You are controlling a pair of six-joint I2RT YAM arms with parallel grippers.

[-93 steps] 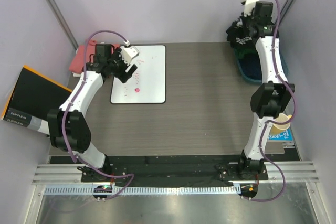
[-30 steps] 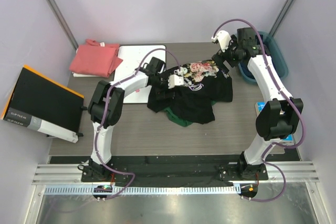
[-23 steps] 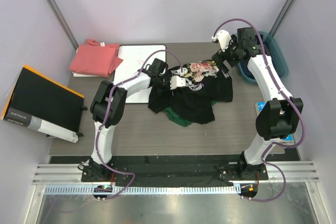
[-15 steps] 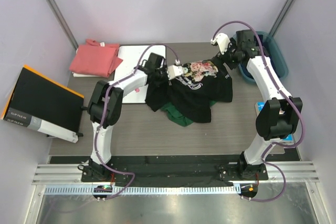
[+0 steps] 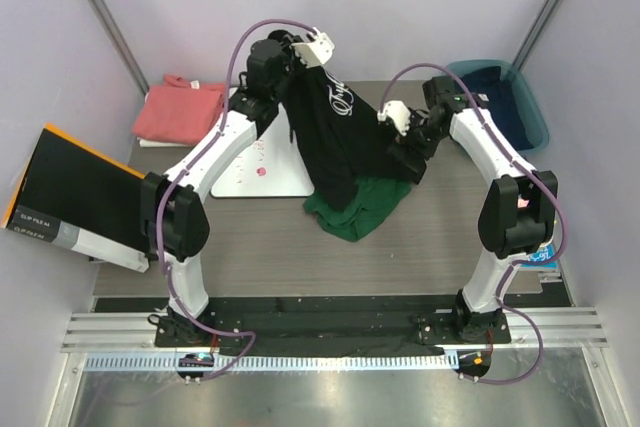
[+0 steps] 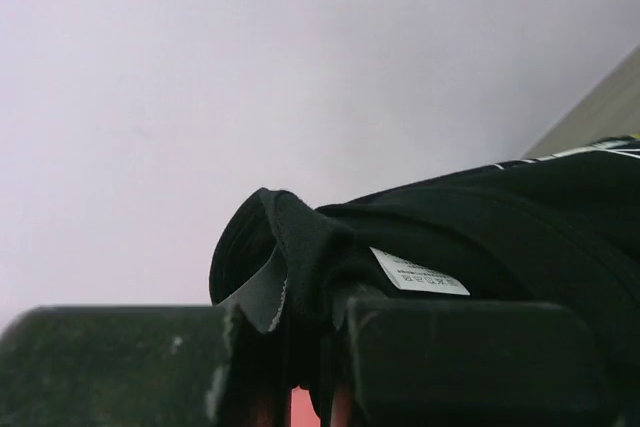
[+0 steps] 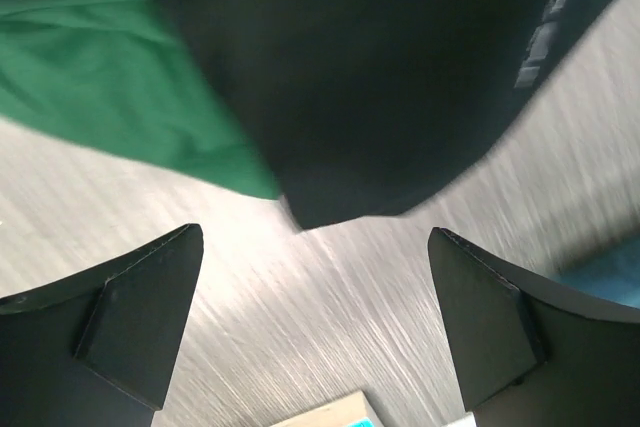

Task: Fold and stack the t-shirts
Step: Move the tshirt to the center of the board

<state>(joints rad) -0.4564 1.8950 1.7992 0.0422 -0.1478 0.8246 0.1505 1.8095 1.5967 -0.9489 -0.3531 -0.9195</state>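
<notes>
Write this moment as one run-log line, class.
left claw: shut on black shirt, held high | right claw: open, by shirt's side | green cloth: on table under shirt | pink shirt: folded, far-left corner

The top camera looks steeply down from behind the arm bases (image 5: 185,325) at 6 o'clock. The left wrist camera, very close, tilts up toward the wall (image 6: 300,67). The right wrist camera faces down at the table (image 7: 330,297). All three share the black t-shirt (image 5: 335,137).
</notes>
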